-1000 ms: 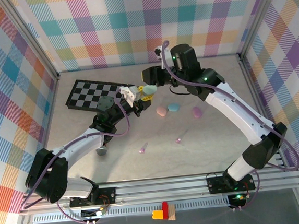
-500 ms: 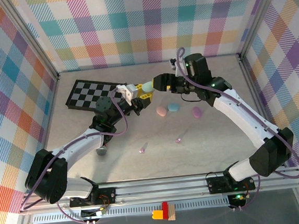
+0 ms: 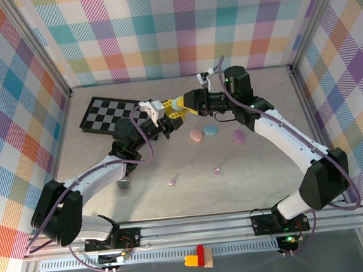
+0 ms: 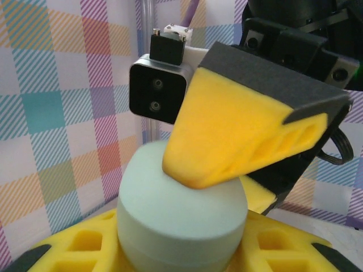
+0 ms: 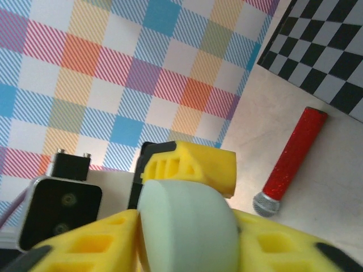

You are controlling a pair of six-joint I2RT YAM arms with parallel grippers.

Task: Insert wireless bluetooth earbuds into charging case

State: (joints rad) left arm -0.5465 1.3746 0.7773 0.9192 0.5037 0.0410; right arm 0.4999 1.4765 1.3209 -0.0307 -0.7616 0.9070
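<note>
Pale green case (image 3: 178, 102): it is held off the table near the back wall, with your two grippers meeting on it.
Left gripper (image 3: 172, 116): it is closed on the case. Your left wrist view has the case (image 4: 181, 218) seated between its two yellow fingers.
Right gripper (image 3: 189, 104): it is pinched narrow on the same case. The left wrist view shows one of its fingers (image 4: 238, 136) pressing on the case's top edge, and the right wrist view shows the case (image 5: 187, 226) between its own fingers.
Earbuds: the pink-purple earbud (image 3: 171, 182) and the purple earbud (image 3: 217, 170) lie on bare table, apart from each other and well apart from both grippers.
Other cases: the pink case (image 3: 196, 135) and blue case (image 3: 211, 131) sit just beside each other, with the purple case (image 3: 239, 136) near them on the right.
Edges: the checkered mat (image 3: 113, 113) lies at the back left, and plaid walls close three sides.
Open room: you have bare table between the two forearms, around the buds.
Right wrist extra: a red microphone (image 5: 292, 161) lies beside the mat's (image 5: 323, 51) edge.
</note>
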